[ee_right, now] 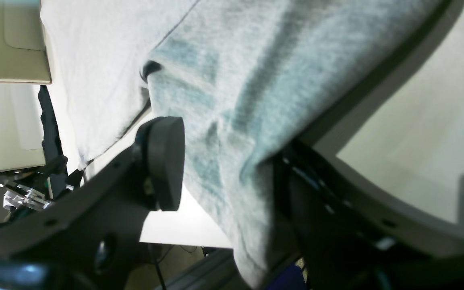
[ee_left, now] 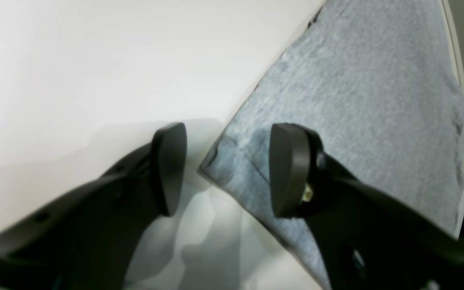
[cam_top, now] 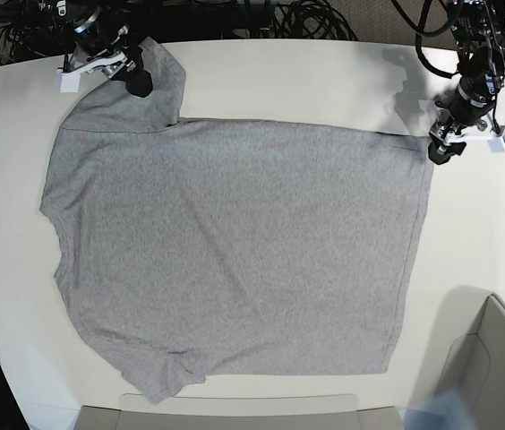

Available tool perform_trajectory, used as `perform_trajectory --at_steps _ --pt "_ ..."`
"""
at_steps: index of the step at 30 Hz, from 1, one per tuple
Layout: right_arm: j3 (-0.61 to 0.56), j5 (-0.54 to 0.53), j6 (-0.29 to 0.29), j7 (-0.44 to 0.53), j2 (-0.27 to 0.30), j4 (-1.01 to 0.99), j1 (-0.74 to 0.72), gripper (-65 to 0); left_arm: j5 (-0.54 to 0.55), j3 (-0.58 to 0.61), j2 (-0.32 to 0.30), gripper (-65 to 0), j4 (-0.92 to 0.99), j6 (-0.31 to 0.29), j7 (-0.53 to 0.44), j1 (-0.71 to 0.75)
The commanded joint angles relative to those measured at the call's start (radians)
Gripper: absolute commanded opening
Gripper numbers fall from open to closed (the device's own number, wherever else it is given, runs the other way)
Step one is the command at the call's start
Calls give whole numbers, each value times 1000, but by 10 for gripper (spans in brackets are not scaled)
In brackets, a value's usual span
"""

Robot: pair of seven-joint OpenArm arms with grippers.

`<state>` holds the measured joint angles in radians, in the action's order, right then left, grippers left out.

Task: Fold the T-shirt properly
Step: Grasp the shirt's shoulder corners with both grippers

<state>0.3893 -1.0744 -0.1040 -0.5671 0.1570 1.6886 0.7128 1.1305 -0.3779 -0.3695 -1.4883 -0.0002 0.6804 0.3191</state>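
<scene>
The heather-grey T-shirt lies spread flat on the white table, plain side up. Its upper-left sleeve is bunched up at my right gripper. In the right wrist view the sleeve cloth hangs between the jaws and drapes over the far finger. The near pad stands clear of it, so this gripper is open. My left gripper is at the shirt's upper-right hem corner. In the left wrist view it is open, straddling that corner, one finger over cloth.
A beige bin stands at the front right and a beige strip runs along the front edge. Black cables lie behind the table. The table edge shows past the shirt in the left wrist view.
</scene>
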Motion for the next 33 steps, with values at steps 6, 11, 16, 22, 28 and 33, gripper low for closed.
perform_trajectory --at_steps 6,11,16,22,28,33 --pt "4 33 39 -14 5 -2 9 -353 -65 99 -35 -315 12 1 -8 -33" --pt "3 35 40 -14 2 -2 -5 -353 -82 141 -32 -318 13 2 -9 -34" --pt "3 36 40 -14 5 1 -12 -438 -83 139 -32 -400 16 7 -9 -33" --pt "4 38 42 -14 5 -2 -14 -643 -83 141 -30 -597 31 7 2 -33" --pt "44 40 42 -12 6 17 6 -650 -80 132 -32 -650 31 2 -6 -27" --pt "116 40 40 -14 5 87 55 -650 -82 101 -30 -650 -13 2 -11 22"
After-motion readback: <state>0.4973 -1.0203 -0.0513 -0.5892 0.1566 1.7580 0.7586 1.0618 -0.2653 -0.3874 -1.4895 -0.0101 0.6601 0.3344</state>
